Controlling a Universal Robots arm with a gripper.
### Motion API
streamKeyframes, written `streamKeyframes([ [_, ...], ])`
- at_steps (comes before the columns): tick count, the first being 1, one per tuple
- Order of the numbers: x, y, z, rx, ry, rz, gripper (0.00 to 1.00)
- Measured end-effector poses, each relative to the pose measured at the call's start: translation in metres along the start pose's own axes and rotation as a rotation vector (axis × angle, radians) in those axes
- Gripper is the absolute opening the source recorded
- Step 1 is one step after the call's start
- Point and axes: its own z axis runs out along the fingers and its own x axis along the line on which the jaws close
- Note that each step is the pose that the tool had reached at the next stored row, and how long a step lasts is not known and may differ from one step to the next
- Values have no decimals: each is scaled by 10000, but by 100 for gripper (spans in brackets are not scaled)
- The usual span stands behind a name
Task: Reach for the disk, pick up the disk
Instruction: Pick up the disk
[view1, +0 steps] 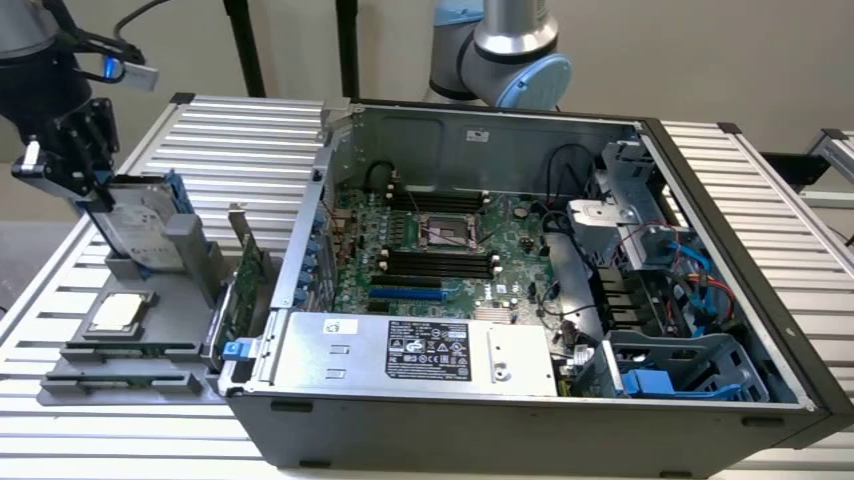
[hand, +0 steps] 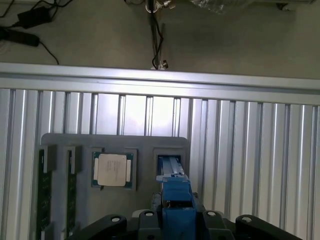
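Black gripper (hand: 175, 222) jaws clamp the flat, silver-grey disk (view1: 140, 228) upright by its smooth blue plastic rails.

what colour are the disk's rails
Blue rails on the disk, clearest in the wrist view.

Gripper (view1: 96, 198) clasping upright disk (view1: 142, 228), open computer case (view1: 534, 425)
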Motion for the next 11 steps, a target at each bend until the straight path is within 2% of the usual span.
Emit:
streamKeyframes([
  [3,0,-5,-76,-1,0,-1,33],
  [11,1,-27,-437,-1,1,-2,33],
])
